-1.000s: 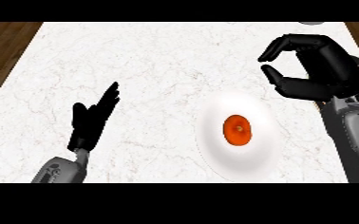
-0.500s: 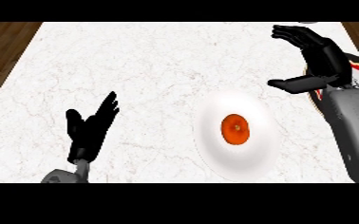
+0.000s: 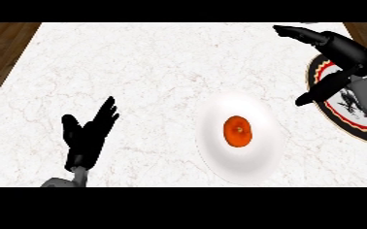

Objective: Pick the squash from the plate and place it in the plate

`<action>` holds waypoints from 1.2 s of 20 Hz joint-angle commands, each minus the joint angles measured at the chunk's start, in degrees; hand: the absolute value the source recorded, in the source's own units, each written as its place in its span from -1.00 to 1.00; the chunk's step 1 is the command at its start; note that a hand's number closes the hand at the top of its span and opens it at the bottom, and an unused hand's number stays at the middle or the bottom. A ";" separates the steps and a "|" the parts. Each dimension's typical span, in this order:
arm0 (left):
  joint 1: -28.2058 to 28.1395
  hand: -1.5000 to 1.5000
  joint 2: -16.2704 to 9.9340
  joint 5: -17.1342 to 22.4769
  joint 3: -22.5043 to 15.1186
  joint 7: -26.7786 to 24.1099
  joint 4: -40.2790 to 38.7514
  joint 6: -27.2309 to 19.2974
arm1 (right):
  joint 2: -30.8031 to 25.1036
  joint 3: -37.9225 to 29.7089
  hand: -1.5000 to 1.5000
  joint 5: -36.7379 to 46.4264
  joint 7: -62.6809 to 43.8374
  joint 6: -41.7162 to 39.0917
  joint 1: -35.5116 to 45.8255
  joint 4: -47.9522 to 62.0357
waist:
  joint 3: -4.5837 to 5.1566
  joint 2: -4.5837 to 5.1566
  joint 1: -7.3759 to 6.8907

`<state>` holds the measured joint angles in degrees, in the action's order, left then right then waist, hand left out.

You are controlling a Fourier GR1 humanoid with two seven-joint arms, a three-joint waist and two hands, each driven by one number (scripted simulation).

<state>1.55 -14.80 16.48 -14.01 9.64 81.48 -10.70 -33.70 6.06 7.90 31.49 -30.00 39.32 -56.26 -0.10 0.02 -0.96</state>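
An orange squash point(image 3: 239, 131) lies in the middle of a plain white plate point(image 3: 239, 167) on the marble counter, right of centre. A second plate point(image 3: 320, 98) with a dark patterned rim shows at the right edge, partly hidden behind my right hand point(image 3: 338, 50). That hand hovers above and to the right of the squash, well apart from it, with fingers spread and nothing in it. My left hand point(image 3: 87, 137) rests open at the lower left, fingers up.
The white marble counter point(image 3: 143, 73) spreads out to the left and far side of the plates. Brown wood floor shows past the counter's left edge point(image 3: 13, 43) and at the top right corner.
My right hand has opened from a curled pose and drawn away to the right, uncovering the patterned plate. The left hand has sunk a little lower. The squash has not moved.
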 commanded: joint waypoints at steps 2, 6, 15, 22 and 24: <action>-0.68 0.00 1.84 -1.65 -1.01 0.03 -2.29 -1.01 | -1.72 6.11 -1.00 6.85 -1.79 -2.95 0.31 -4.10 | 0.13 -0.01 0.75; -3.58 0.00 -0.09 0.01 1.15 0.07 1.31 0.77 | -0.89 8.19 -1.00 10.00 -9.01 -2.81 0.20 -10.06 | 0.13 -0.17 0.59; -5.18 0.00 1.69 -2.00 0.95 1.57 2.78 1.16 | 4.72 10.64 -1.00 17.61 -18.86 0.41 -9.38 -22.96 | 0.11 -0.14 0.85; -5.57 0.00 1.77 -2.87 3.31 -0.48 1.42 3.44 | 7.55 12.51 -1.00 21.65 -19.42 -1.82 -16.11 -26.05 | 0.10 -0.06 0.86; -1.84 0.00 4.13 -4.57 3.35 -0.14 -1.20 2.45 | 9.92 12.25 -1.00 23.00 -21.29 -3.02 -16.28 -26.95 | 0.10 -0.04 0.97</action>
<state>-0.81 -12.18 13.33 -10.91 9.69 82.58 -8.49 -25.01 18.40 28.68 10.42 -32.00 26.57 -81.01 -0.16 -0.19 -0.09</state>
